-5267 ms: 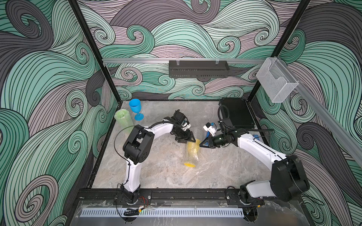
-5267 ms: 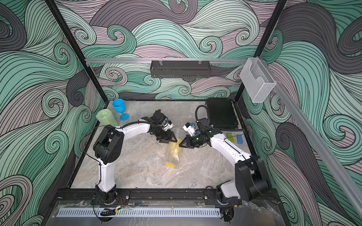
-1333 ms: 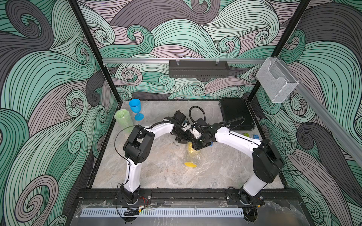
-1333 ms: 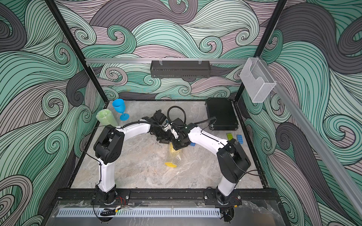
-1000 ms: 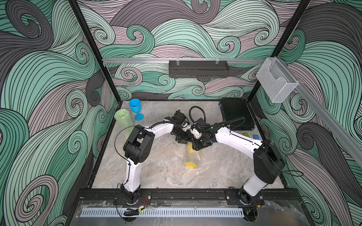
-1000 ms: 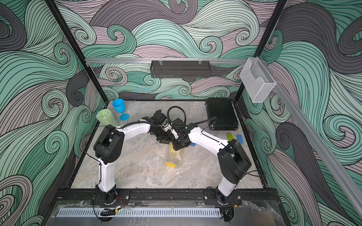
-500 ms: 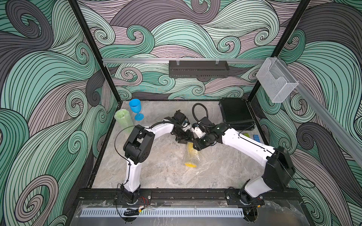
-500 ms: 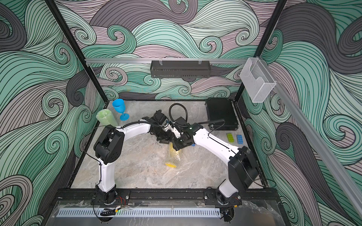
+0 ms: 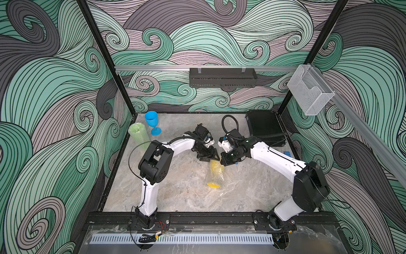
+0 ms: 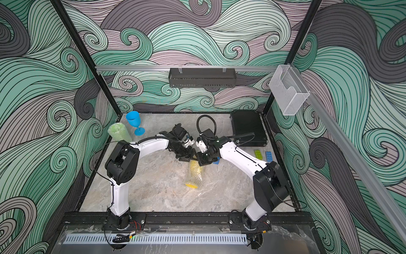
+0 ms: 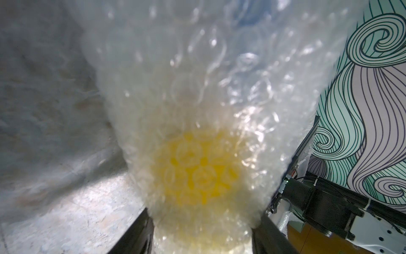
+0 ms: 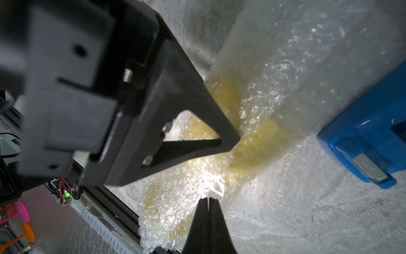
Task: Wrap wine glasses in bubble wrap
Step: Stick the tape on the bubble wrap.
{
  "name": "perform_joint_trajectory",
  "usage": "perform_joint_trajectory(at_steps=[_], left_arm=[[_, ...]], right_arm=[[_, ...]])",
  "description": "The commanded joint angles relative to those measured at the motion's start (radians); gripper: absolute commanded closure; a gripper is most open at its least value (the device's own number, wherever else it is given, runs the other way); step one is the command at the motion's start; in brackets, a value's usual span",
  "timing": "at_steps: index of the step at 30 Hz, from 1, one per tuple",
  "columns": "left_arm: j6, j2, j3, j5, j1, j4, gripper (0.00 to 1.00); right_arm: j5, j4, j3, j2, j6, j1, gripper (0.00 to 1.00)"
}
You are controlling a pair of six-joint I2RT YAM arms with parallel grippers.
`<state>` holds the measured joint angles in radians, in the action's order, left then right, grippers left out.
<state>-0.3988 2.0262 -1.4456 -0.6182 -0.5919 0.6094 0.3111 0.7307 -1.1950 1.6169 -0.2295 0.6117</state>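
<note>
The yellow wine glass (image 9: 213,173) (image 10: 193,173) lies on its side mid-table, rolled in bubble wrap (image 9: 217,180) (image 11: 197,99). My left gripper (image 9: 210,157) (image 11: 202,237) is shut on the far end of this bundle, one finger on each side. My right gripper (image 9: 223,162) (image 12: 207,199) is shut, its tips together against the wrap beside the left gripper, with nothing visible between them. The blue wine glass (image 9: 151,123) stands bare at the back left. Next to it stands the green wine glass (image 9: 137,135), wrapped in bubble wrap.
A blue tape dispenser (image 12: 369,140) (image 10: 216,162) lies just right of the bundle, under my right wrist. A black case (image 9: 264,127) sits at the back right. Two small flat pieces, green (image 10: 258,154) and blue (image 10: 268,155), lie by the right wall.
My right gripper has shut beside the bundle's far end, and the right arm's elbow has swung in to the left. The left arm and the bundle have not moved.
</note>
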Motion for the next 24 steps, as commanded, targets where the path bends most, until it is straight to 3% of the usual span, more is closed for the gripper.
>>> perform_joint_trajectory(at_steps=[1,11,24], left_arm=[[0.017,0.068,0.024,0.112,-0.017,0.102,0.36],[0.018,0.076,0.020,0.111,-0.017,0.106,0.36],[0.012,0.071,0.028,0.100,-0.018,0.096,0.36]], right_arm=[[0.041,-0.029,-0.015,0.026,-0.009,-0.003,1.00],[0.056,-0.074,0.014,0.109,-0.011,-0.003,1.00],[0.058,-0.069,0.075,0.003,-0.033,-0.004,0.99]])
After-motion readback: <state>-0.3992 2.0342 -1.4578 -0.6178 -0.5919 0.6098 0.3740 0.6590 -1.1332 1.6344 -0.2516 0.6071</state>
